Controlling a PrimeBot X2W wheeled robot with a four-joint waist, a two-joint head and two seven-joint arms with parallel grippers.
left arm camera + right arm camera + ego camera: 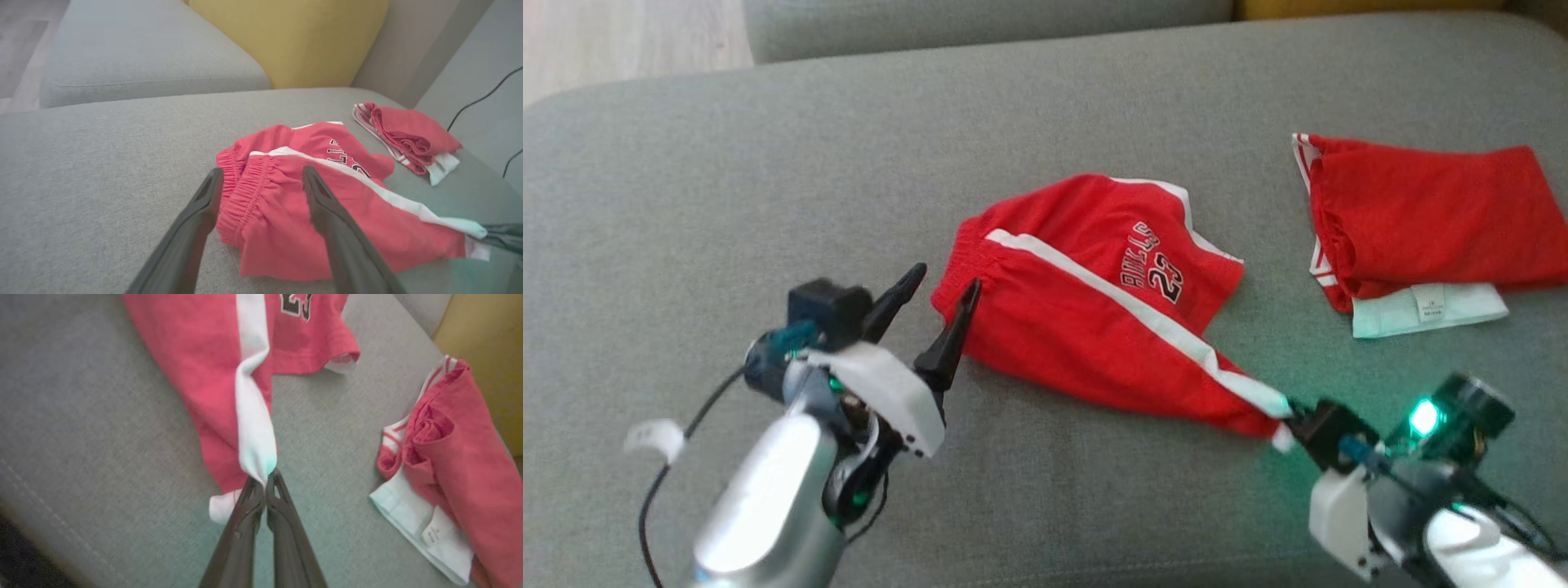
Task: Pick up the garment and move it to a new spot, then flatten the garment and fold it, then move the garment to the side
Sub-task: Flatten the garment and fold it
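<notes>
On a grey sofa cushion [686, 163], the robot's left tool [946, 278] hangs with its two dark fingers spread wide and nothing between them, tips at the gathered elastic waistband [245, 179] of the red shorts [1086, 310]; whether they touch the cloth cannot be told. The shorts, printed with black lettering and the number 23, lie rumpled near the middle of the cushion, a white side stripe [1143, 314] running slantwise from waistband to leg hem. At the stripe's lower end the right tool [1290, 416] is pinched tight on the white hem corner, and the fabric draws to a point toward it. A green light glows on that wrist. Farther right, apart from the shorts, lies a folded red garment [1429, 212] with white trim and a small label.
</notes>
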